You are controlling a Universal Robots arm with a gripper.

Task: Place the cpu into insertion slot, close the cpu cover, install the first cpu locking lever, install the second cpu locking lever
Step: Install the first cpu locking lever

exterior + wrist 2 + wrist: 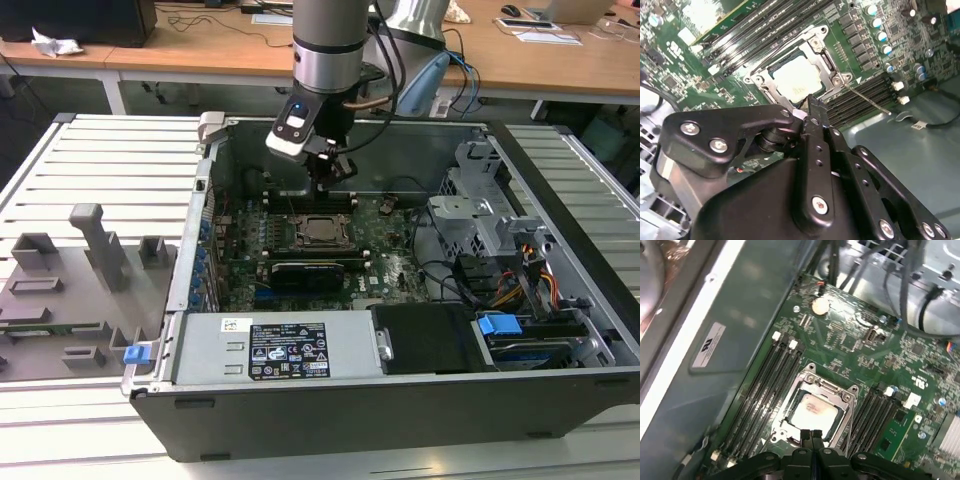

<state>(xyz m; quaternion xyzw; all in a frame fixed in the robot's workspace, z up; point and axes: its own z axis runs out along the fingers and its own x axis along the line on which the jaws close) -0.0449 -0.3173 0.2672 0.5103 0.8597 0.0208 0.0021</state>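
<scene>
exterior view: open pc case (400,420) on slatted tabletop (100,160), green board (392,265) inside. end effector (330,180) hangs just above insertion slot (322,230), fingers pressed together w/ nothing btwn them. first wrist view: cpu cover (828,388) lies flat over slot, cpu (812,412) seated in its window.

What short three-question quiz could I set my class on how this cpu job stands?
1. True or false: the cpu sits in the insertion slot.
2. The cpu cover is: A) standing upright, B) lying flat around the cpu, C) taken off.
3. Fill in: the gripper, near the cover's edge, has its jaws ____.
Key: 1 true; 2 B; 3 shut.
</scene>
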